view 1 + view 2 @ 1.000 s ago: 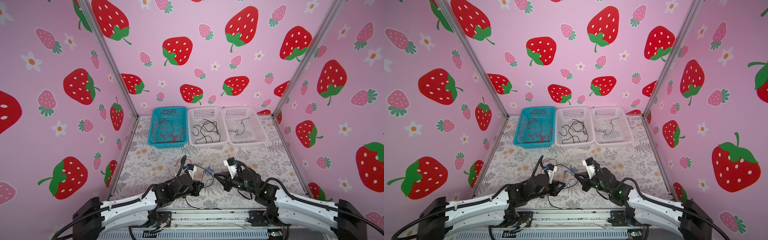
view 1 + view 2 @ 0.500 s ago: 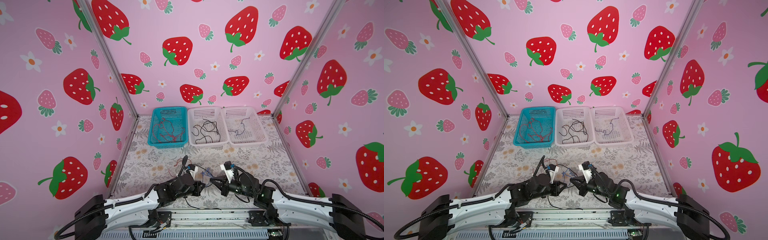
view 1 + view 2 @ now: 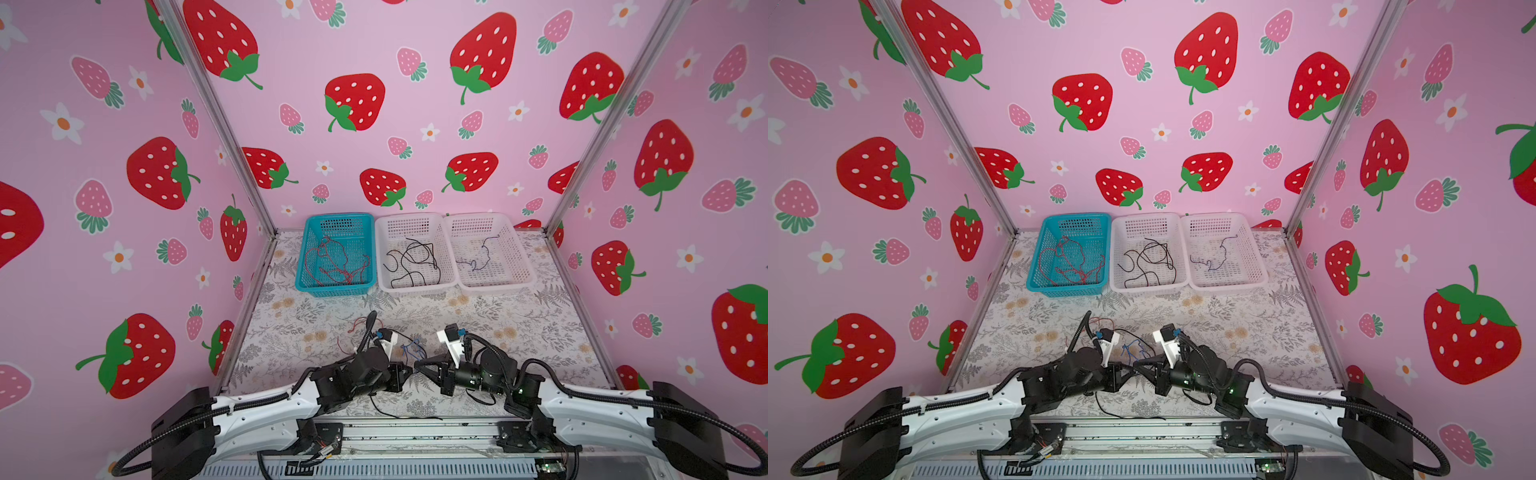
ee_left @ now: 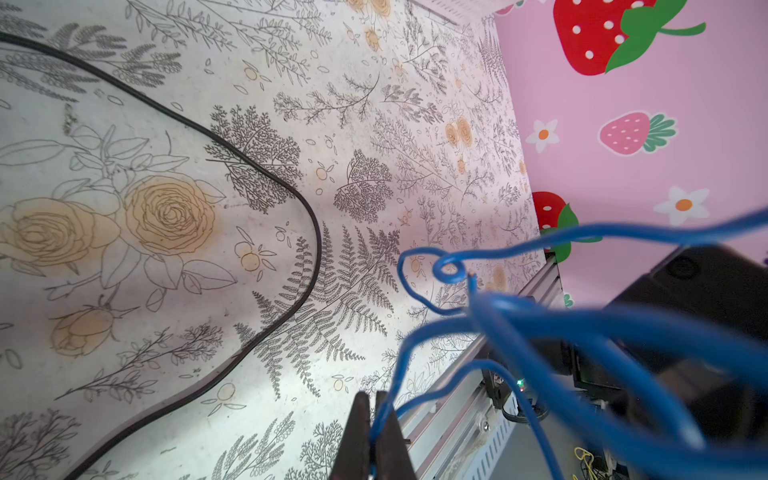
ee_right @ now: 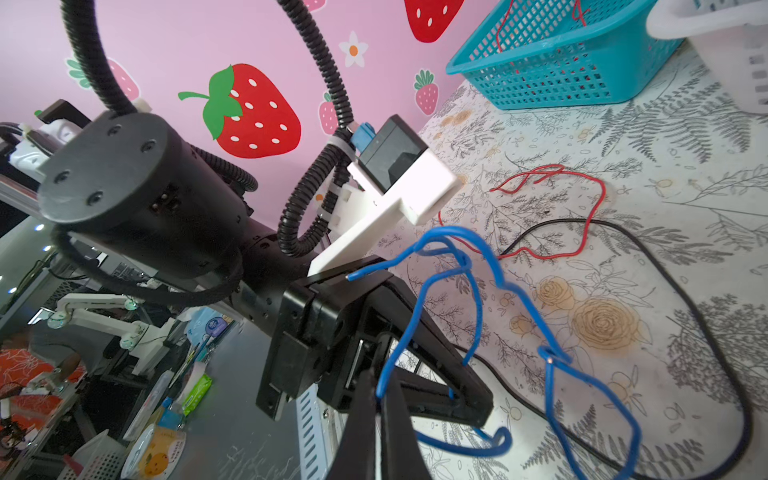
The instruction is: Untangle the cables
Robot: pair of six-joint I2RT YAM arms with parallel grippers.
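Blue cable, loose loops, spanning left to right, left gripper and right gripper both clamped on it

Counter layout

In a row at 12 o'clock: left basket, mid basket, right basket, cables in each. At 6 o'clock, loose cables btwn left fingers & right fingers.

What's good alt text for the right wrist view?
The right tool, shut, pinches a thin blue looped wire whose other part the left tool grips. Behind, a thin red wire and thin black wire lie on the floral-print mat, near a teal plastic mesh basket.
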